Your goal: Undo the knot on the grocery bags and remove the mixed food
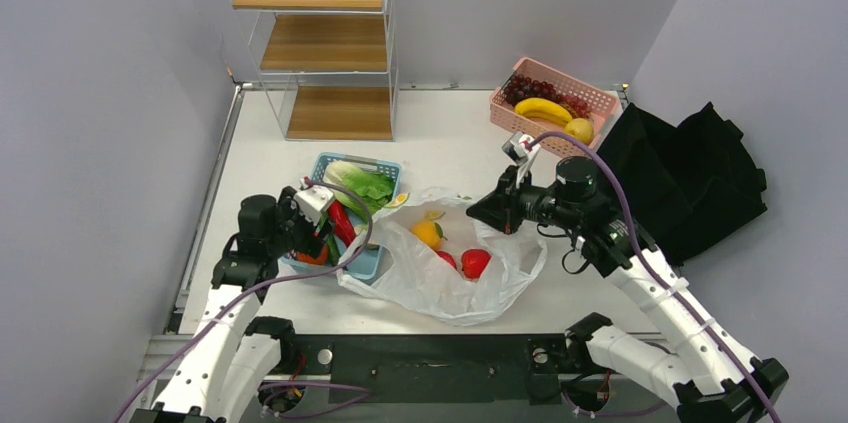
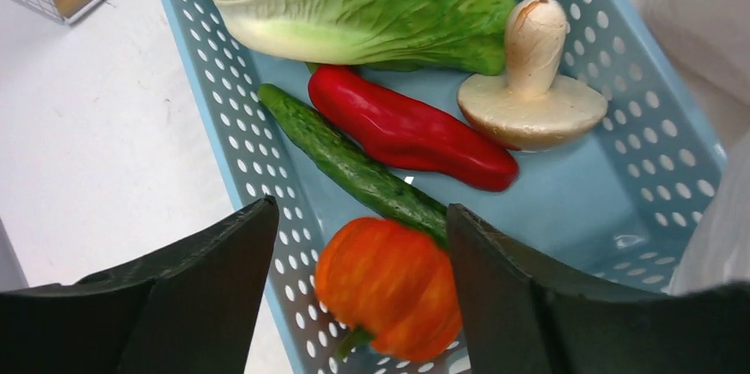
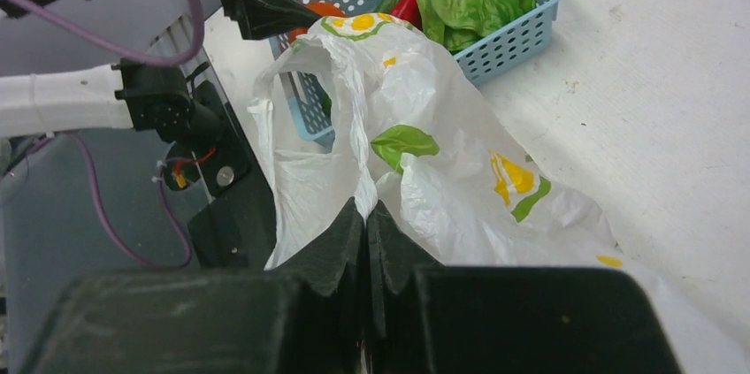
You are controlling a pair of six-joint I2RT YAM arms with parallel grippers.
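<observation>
The white grocery bag (image 1: 430,288) printed with citrus slices lies open at the table's middle. An orange fruit (image 1: 428,233) and two red apples (image 1: 475,262) show inside it. My right gripper (image 1: 490,211) is shut on a bunched fold of the bag's right edge (image 3: 442,188); its jaws (image 3: 365,208) pinch the plastic. My left gripper (image 1: 322,233) is open over the near end of the blue basket. The small orange pumpkin (image 2: 389,286) lies between its fingers (image 2: 361,208), apart from the left finger, blurred. No snack packet shows.
The blue basket (image 2: 212,126) holds lettuce (image 2: 371,3), a red pepper (image 2: 407,131), a cucumber (image 2: 354,166) and a mushroom (image 2: 531,91). A pink basket (image 1: 600,98) with banana and grapes stands at the back right, a black tote (image 1: 690,173) at the right, a wire shelf (image 1: 320,43) at the back.
</observation>
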